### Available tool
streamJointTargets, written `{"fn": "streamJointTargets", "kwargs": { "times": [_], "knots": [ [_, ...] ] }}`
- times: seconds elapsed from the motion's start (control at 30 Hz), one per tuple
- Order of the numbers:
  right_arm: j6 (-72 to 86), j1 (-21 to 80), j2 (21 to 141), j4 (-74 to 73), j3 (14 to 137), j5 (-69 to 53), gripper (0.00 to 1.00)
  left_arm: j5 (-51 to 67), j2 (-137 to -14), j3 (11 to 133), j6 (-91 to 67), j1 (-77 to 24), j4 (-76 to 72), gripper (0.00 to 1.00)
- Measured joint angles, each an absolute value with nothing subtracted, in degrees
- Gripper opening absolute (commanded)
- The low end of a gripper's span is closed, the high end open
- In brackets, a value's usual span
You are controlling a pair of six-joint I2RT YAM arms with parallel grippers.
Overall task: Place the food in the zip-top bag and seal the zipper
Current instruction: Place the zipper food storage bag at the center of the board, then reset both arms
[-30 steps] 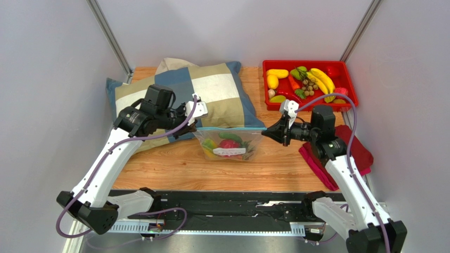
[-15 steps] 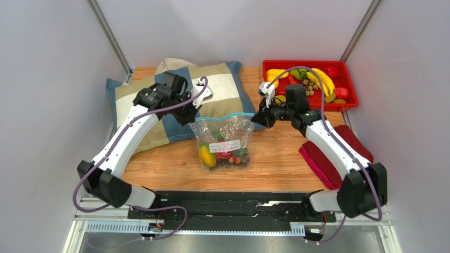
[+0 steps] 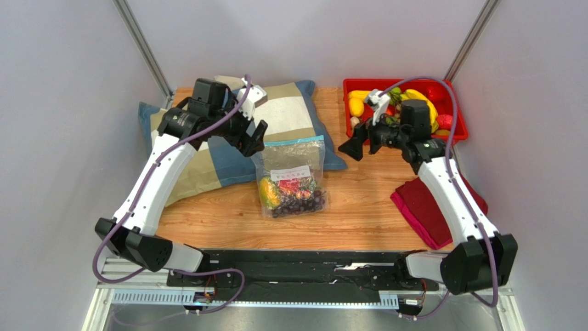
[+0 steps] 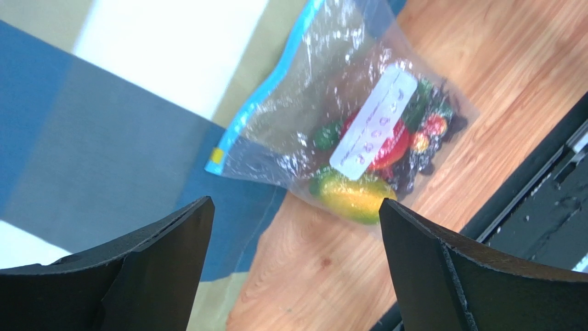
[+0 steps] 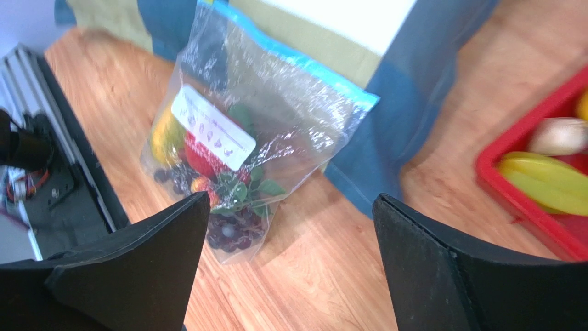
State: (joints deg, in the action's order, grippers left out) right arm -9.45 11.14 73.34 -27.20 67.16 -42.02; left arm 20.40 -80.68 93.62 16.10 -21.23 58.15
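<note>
Lying between left gripper point(image 3: 254, 138) and right gripper point(image 3: 353, 146): zip-top bag point(image 3: 290, 172), untouched; both grippers spread wide, empty

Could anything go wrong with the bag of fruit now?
Maybe. The bag leans its top on the pillow, so it could slide or flop over. I can't tell if the zipper is shut all along; a gap might let the food spill. The open left claw hangs close and could snag it.

Plain pale grey walls point(image 3: 304, 34) enclose a light wooden desk point(image 3: 366, 200); slanted silver metal posts point(image 3: 143, 47) stand at its back corners.
</note>
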Motion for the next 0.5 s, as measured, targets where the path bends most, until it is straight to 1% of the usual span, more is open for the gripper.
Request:
{"fn": "streamJointTargets", "kwargs": {
  "times": [0.1,0.23,0.37,0.5],
  "knots": [
    [-5.96,7.77,69.87,-27.35,68.69,-41.63,0.94,22.28,-78.85,96.40,16.10,-20.14,57.87,0.99],
    [-2.50,3.86,68.12,-29.36,69.82,-40.32,0.94,23.75,-74.96,95.68,13.45,-16.10,57.69,0.99],
    [1.32,-0.38,67.92,-32.01,68.14,-39.31,0.94,22.94,-70.57,91.09,9.76,-11.20,56.82,0.99],
    [3.27,-2.52,65.63,-33.89,62.39,-37.19,0.95,21.80,-66.76,83.92,6.85,-7.53,56.40,0.99]
  ]
}}
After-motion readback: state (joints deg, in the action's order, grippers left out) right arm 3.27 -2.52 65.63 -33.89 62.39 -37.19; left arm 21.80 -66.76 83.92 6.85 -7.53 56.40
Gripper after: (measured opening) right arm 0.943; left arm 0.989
